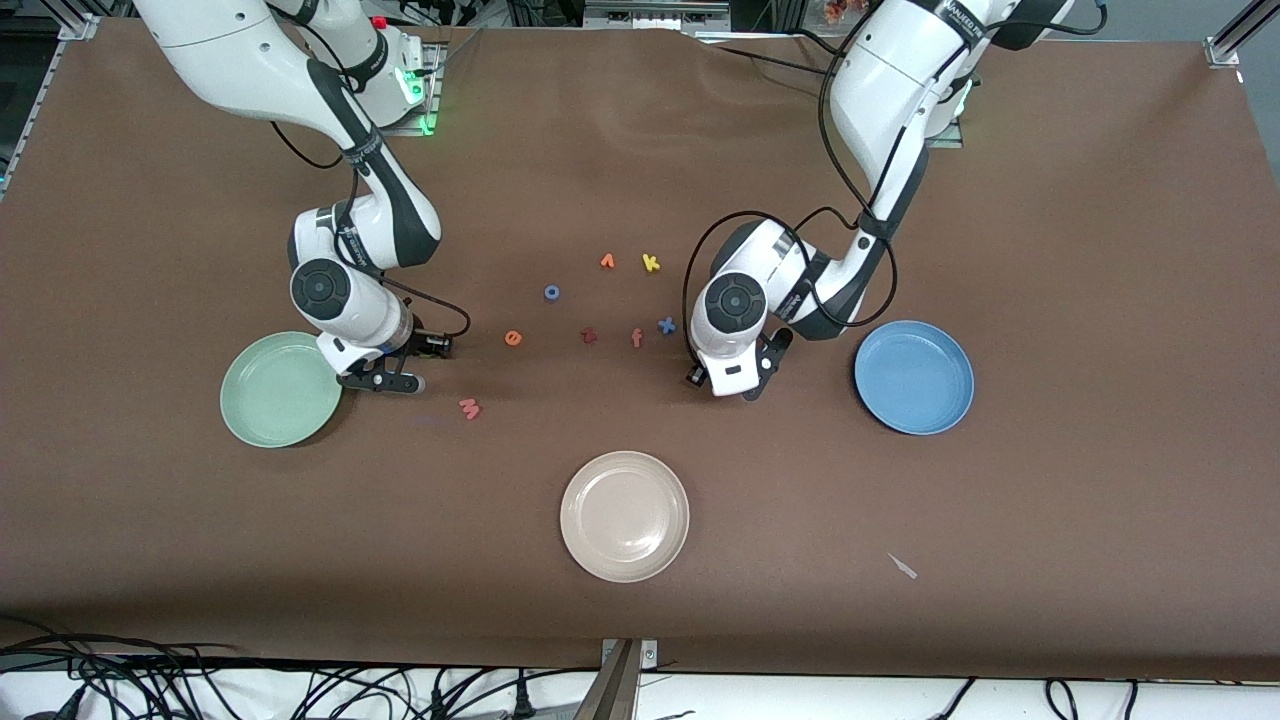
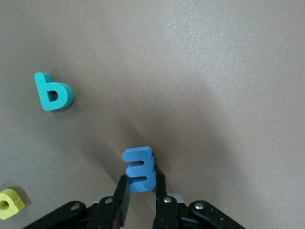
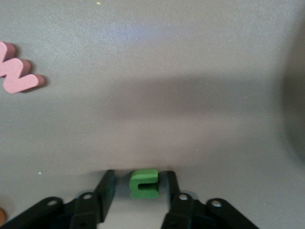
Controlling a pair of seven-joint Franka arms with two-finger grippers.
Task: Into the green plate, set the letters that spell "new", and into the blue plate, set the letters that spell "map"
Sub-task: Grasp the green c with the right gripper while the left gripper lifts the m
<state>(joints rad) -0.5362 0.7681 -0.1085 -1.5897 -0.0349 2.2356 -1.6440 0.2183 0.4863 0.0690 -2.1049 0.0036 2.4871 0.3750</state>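
My left gripper is down at the table and shut on the blue m, with a finger pressed against each side. The teal b and the yellow p lie close by on the cloth. This gripper is near the blue plate. My right gripper is down and open around the green n, with a gap on each side. The pink w lies apart from it. That gripper is beside the green plate. The orange e lies toward the table's middle.
A beige plate sits nearest the front camera. Between the arms lie a blue ring letter, a small orange letter, the yellow k, the dark red z, the orange f and the blue x.
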